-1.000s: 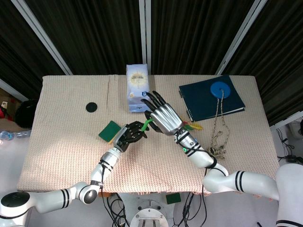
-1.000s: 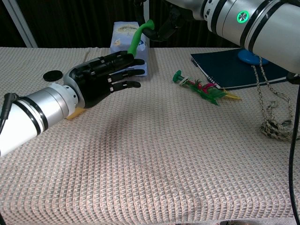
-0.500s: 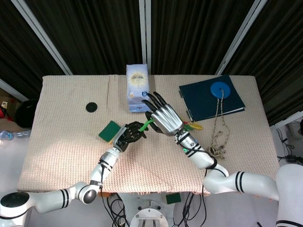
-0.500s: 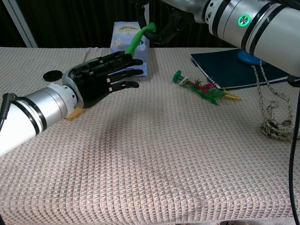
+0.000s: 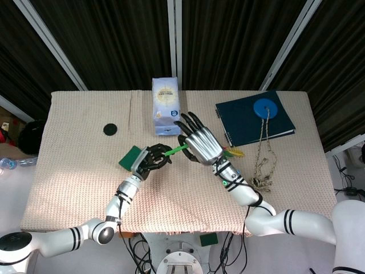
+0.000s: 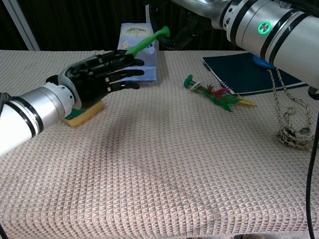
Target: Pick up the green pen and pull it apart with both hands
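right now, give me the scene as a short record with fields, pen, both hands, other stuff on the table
pen: green pen lifted above the table, slanting between both hands
left hand: left hand at the pen's lower end, fingers extended, grip not clear
right hand: right hand holds the pen's upper end
nearby: yellow-green sponge under the left hand
other: blue carton, dark notebook, feathered shuttlecock

Your right hand (image 6: 187,30) is cut off by the chest view's top edge | its grip on the green pen (image 6: 147,43) sits under the palm in the head view, likely a pinch | pen's near end hidden behind your left hand (image 6: 97,77) | sponge (image 6: 84,113) mostly covered by that wrist.
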`<state>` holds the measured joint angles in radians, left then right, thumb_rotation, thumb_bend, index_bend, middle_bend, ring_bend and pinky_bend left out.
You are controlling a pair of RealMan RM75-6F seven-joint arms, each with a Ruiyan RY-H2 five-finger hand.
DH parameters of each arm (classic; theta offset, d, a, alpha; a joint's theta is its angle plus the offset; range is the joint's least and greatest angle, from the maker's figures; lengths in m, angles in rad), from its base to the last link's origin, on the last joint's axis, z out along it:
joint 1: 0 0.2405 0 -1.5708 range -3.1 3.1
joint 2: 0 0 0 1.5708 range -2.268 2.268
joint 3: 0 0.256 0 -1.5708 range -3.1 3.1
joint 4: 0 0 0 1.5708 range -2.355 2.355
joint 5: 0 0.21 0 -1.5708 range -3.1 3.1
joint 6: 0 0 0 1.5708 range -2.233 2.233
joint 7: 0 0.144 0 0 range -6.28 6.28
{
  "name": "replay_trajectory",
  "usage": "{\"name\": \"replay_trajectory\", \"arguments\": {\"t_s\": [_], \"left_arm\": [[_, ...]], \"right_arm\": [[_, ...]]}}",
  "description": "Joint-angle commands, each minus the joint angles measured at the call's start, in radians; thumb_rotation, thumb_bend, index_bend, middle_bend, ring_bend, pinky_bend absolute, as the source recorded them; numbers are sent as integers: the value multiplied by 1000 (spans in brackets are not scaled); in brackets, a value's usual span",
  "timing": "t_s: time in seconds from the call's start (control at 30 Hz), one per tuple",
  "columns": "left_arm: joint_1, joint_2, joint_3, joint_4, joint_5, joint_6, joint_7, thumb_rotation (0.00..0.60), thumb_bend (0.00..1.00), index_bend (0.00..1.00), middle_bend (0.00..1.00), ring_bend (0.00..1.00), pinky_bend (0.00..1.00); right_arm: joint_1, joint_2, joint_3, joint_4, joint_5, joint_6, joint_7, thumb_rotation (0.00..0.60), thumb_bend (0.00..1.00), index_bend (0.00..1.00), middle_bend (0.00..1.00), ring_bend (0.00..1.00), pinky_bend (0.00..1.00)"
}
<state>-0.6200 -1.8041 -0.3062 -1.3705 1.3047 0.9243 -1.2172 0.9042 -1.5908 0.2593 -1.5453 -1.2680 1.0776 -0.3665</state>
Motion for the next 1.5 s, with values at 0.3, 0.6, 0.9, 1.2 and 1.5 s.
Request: {"name": "replay_trajectory", "arguments": {"t_s": [0.3, 0.6, 0.9, 1.2, 1.5], "left_arm": [[23, 108, -14, -134, -110, -3, 260, 600, 349, 583, 454, 382, 502], [18, 144, -18, -235, -221, 19, 534, 600, 350, 583, 454, 381, 502], [19, 172, -34, -299, -285, 42, 670, 600, 351, 592, 457, 383, 503], [53, 215, -56, -336, -301, 101, 727, 600, 373, 626, 483, 400, 520], [121, 306, -74, -372, -295, 141, 700, 600, 377, 631, 493, 400, 521]], "right_arm": [[-38, -49, -14, 19, 10, 41, 27, 600, 432, 621, 131, 0, 0], [-80, -96, -26, 45, 11, 75, 75, 600, 432, 621, 131, 0, 0], [-113, -130, -30, 76, -5, 97, 142, 600, 432, 620, 131, 0, 0], [-165, -131, -24, 83, -33, 160, 198, 600, 432, 620, 131, 0, 0], [-231, -79, -16, 68, -24, 195, 258, 600, 432, 621, 131, 0, 0]]}}
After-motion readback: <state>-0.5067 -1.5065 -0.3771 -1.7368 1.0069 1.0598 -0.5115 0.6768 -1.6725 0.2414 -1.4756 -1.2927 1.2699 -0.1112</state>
